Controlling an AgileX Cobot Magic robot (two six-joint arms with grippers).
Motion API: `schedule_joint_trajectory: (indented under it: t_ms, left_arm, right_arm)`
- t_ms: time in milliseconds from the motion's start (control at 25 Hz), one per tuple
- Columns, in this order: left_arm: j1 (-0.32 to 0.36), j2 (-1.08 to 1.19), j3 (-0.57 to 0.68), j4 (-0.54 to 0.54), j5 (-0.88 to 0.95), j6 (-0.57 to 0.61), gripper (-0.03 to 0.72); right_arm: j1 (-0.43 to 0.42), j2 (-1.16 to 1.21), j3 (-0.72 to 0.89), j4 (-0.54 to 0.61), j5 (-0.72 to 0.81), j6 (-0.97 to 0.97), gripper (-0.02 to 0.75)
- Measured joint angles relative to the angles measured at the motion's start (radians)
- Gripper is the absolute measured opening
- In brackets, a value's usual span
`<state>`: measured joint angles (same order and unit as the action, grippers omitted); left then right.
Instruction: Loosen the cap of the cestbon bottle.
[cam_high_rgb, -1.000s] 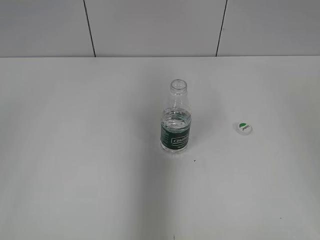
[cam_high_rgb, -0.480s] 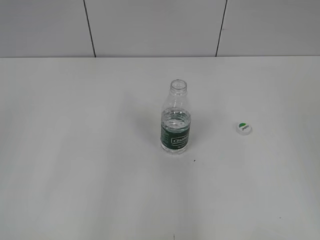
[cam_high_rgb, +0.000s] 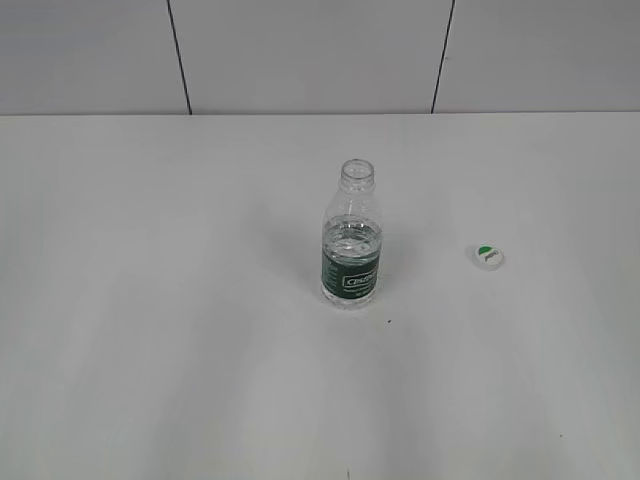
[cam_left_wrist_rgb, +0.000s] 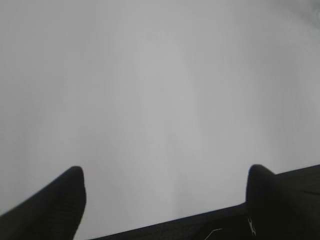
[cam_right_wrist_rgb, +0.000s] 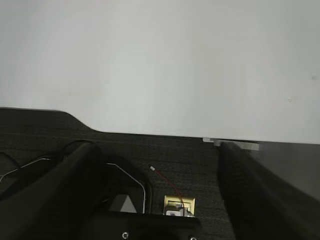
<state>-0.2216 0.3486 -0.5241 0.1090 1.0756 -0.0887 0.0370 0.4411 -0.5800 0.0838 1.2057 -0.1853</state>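
Note:
The cestbon bottle (cam_high_rgb: 351, 243) stands upright in the middle of the white table, its neck open with no cap on it. The cap (cam_high_rgb: 487, 256) lies flat on the table to the right of the bottle, well apart from it. Neither gripper shows in the exterior view. In the left wrist view my left gripper (cam_left_wrist_rgb: 165, 182) is open and empty over bare white table. In the right wrist view my right gripper (cam_right_wrist_rgb: 157, 150) is open and empty, over the dark base by the table's front edge.
The white table (cam_high_rgb: 150, 300) runs back to a tiled wall (cam_high_rgb: 300, 50). A small dark speck (cam_high_rgb: 389, 321) lies just in front of the bottle. The right wrist view shows the table edge (cam_right_wrist_rgb: 150, 131) with dark robot base and a red wire (cam_right_wrist_rgb: 167, 182) below.

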Motion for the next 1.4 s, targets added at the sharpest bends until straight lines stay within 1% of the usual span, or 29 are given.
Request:
schedule_joint_trajectory:
  t_ms: [200, 320, 480, 920, 1160, 1400]
  left_arm:
    - [0.000, -0.003, 0.003, 0.000, -0.005, 0.001, 0.590]
    - [0.000, -0.003, 0.003, 0.000, -0.005, 0.002, 0.590]
    - [0.000, -0.017, 0.004, 0.000, -0.005, 0.004, 0.590]
    - [0.000, -0.215, 0.004, 0.016, -0.005, 0.005, 0.589]
    - [0.000, -0.344, 0.004, 0.023, -0.005, 0.005, 0.589]
    - [0.000, -0.355, 0.004, 0.024, -0.005, 0.005, 0.589]
  right_arm:
    - [0.000, -0.049, 0.027, 0.028, -0.031, 0.000, 0.577]
    - [0.000, -0.113, 0.056, 0.032, -0.083, -0.001, 0.577]
    - [0.000, -0.200, 0.064, 0.035, -0.095, -0.003, 0.577]
    - [0.000, -0.433, 0.064, 0.037, -0.095, -0.006, 0.577]
    - [0.000, -0.448, 0.067, 0.037, -0.096, -0.006, 0.577]
    - [0.000, -0.448, 0.067, 0.034, -0.097, -0.006, 0.577]
